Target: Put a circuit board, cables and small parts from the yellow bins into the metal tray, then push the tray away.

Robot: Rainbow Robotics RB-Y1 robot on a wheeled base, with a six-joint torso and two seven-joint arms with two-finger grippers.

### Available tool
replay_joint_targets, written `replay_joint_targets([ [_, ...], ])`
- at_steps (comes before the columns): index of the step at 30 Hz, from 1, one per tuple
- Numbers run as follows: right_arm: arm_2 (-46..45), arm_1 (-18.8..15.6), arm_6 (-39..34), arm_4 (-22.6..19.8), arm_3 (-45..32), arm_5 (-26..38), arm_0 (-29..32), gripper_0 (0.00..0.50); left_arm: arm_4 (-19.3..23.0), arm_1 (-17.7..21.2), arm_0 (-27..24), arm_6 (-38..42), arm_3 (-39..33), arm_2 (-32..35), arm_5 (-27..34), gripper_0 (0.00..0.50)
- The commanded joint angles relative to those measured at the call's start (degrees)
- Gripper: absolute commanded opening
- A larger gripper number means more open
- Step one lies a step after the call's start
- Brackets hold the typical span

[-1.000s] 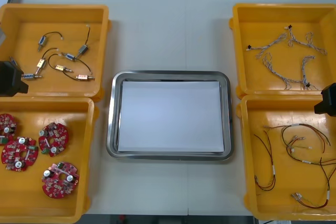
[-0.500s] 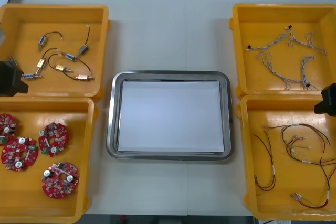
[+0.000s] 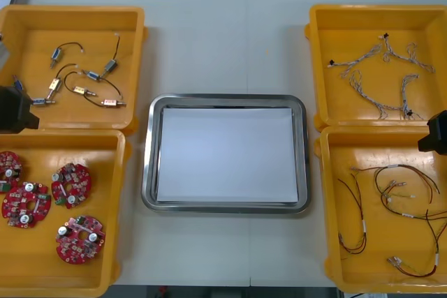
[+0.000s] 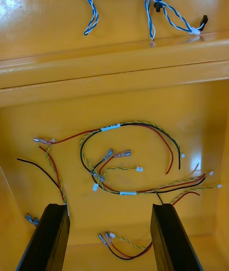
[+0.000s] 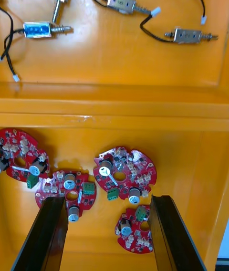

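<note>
Left gripper: my left gripper [image 5: 107, 203] hangs at the table's left edge, above the wall shared by the two left bins. Its fingers are spread wide with nothing between the pads.
Circuit boards: four round red circuit boards [image 3: 71, 184] lie flat in the near left bin [image 3: 115, 207]. In the left wrist view, one board [image 5: 133, 229] lies below the gap between my fingers, close to one of them. A second [image 5: 125, 173] lies just beyond the fingertips, and none is touched.
Small metal parts: the small metal parts [image 3: 80, 75], with their black leads, are scattered in the far left bin [image 3: 136, 68], beyond the wall from my left gripper.
Right gripper: my right gripper [image 4: 109, 210] hangs at the table's right edge, above the wall between the two right bins. Its fingers stand apart and hold nothing.
Red and yellow cables: the red and yellow cables [image 4: 129, 166] lie loose in the near right bin [image 3: 325, 200], mostly just beyond my right fingertips, and one short piece [image 4: 121, 247] lies between the fingers.
Blue and white cables: the blue and white cables [image 3: 380, 78] lie in the far right bin [image 3: 314, 68], past the wall.
Metal tray: the metal tray [image 3: 227, 100] sits mid-table [image 3: 209, 33] between the bins, white inside, well apart from both grippers.
</note>
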Motion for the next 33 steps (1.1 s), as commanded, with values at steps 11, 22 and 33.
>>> replay_joint_targets([
  [11,0.8,-1.6,3.8,-2.6,-1.9,-1.0,4.7,0.5,-1.7,-1.6,1.9,0.1,-1.9,3.4,2.6,0.5],
  [22,0.8,-2.3,21.9,-3.2,-1.8,-1.2,6.7,0.5,-2.6,-1.7,12.6,12.4,-3.7,9.2,-1.2,0.5],
  [33,0.8,-2.4,45.2,-0.9,-1.8,-6.9,10.8,0.5,-14.2,-10.2,19.0,22.2,-7.4,9.5,-4.5,0.5],
])
